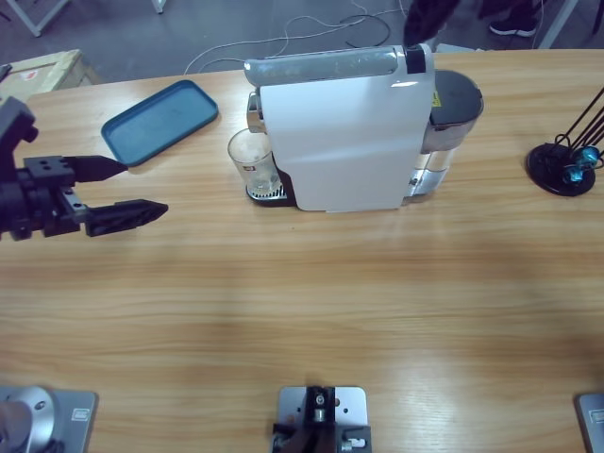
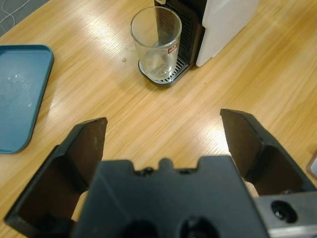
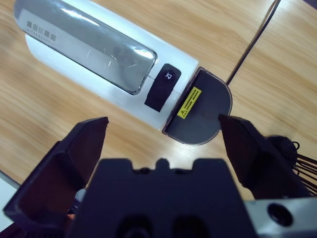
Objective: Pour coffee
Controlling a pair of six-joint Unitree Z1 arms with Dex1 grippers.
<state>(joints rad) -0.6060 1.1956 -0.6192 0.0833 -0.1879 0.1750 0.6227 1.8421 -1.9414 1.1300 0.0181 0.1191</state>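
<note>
The room is evenly and brightly lit from overhead. The wooden table point(image 1: 302, 311) shines softly, with a pale streak of glare near the glass point(image 2: 156, 42) in the left wrist view. The coffee machine point(image 1: 340, 132) has a white side that is almost blown out, and a bright patch sits on its silver lid point(image 3: 89, 44). Shadows are short and soft (mostly tucked under the machine). Close up, the black jaws in both wrist views look slightly soft.

One glass point(image 1: 251, 160), one coffee machine point(image 1: 344, 142), one tray point(image 1: 159, 121)
</note>
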